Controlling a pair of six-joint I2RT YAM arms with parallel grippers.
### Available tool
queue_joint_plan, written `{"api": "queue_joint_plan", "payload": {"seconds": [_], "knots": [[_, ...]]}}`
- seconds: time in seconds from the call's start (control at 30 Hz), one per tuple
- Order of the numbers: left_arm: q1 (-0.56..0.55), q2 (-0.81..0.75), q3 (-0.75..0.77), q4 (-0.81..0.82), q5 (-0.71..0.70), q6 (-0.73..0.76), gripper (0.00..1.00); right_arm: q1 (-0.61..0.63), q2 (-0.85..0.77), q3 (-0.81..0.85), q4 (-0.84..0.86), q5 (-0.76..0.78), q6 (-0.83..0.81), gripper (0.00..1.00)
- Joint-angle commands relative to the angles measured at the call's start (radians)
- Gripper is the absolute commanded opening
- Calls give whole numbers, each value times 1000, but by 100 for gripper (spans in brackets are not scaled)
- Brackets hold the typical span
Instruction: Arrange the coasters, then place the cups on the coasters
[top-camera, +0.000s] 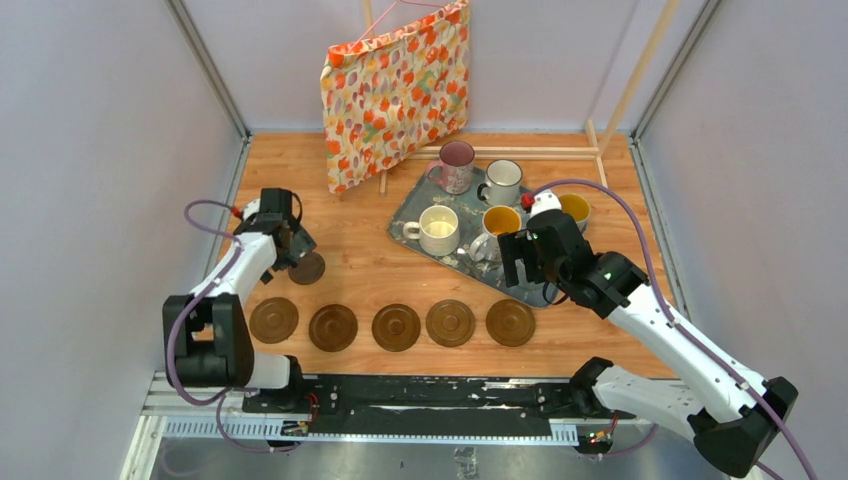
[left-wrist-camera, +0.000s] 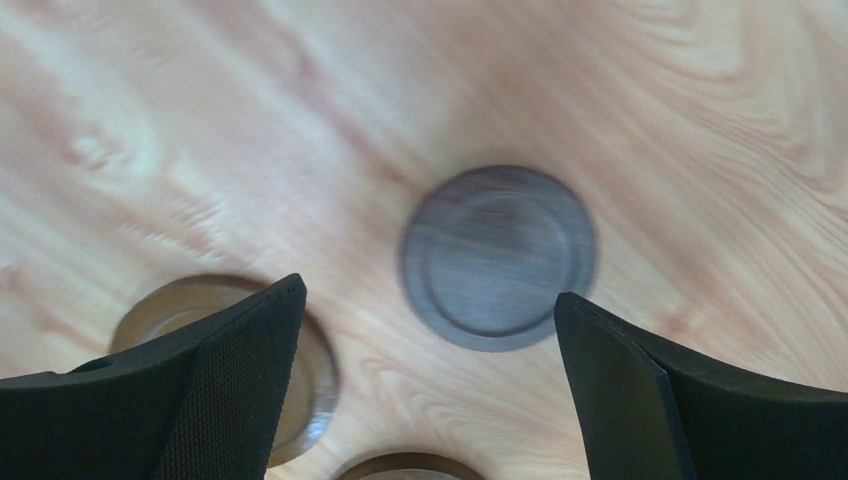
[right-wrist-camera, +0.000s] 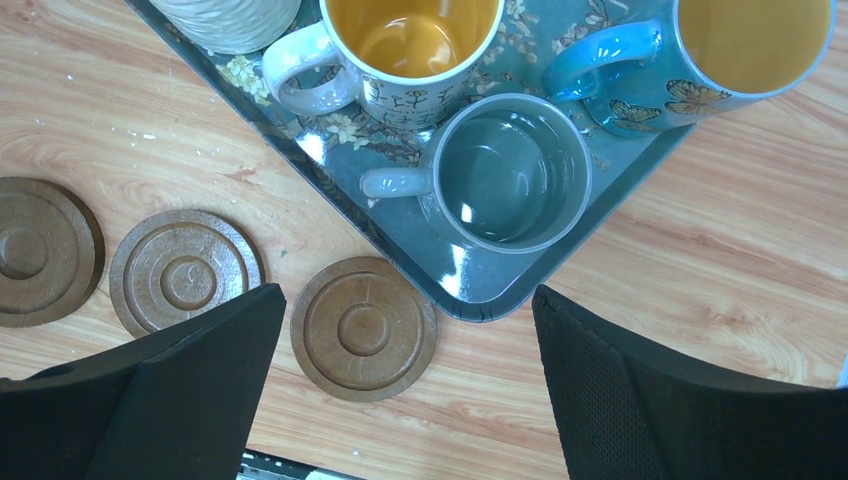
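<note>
Five brown coasters lie in a row near the front, from the leftmost coaster to the rightmost coaster. A sixth coaster lies alone behind the row's left end. My left gripper hovers over it, open and holding nothing. All the cups stand on the tray: pink cup, dark-rimmed white cup, cream cup, yellow-inside cup, grey cup, blue-handled cup. My right gripper hangs open above the tray's near corner.
A floral cloth bag hangs at the back over thin wooden sticks. Grey walls enclose the table on both sides. The arms' mounting rail runs along the near edge, just in front of the coaster row.
</note>
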Motion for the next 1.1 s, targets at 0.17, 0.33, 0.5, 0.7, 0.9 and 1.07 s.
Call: {"api": "queue_joint_plan", "payload": {"seconds": [0.17,0.33,0.5,0.7,0.9,1.07], "knots": [[-218,213,164,60,43,77,100,15,-15,2,-15,44,4,99],[-325,306,245,46,7,86,100,15,-16,2,-18,52,3,99],[-373,390,312,53,59,102,100,13,-17,3,-21,60,2,99],[-380,462,325,91,109,91,100,14,-17,5,-29,68,2,99],[-369,489,287,121,141,57,100,14,-18,5,-35,73,2,100],[-312,458,214,149,157,47,100,15,-18,5,-37,69,2,100]]}}
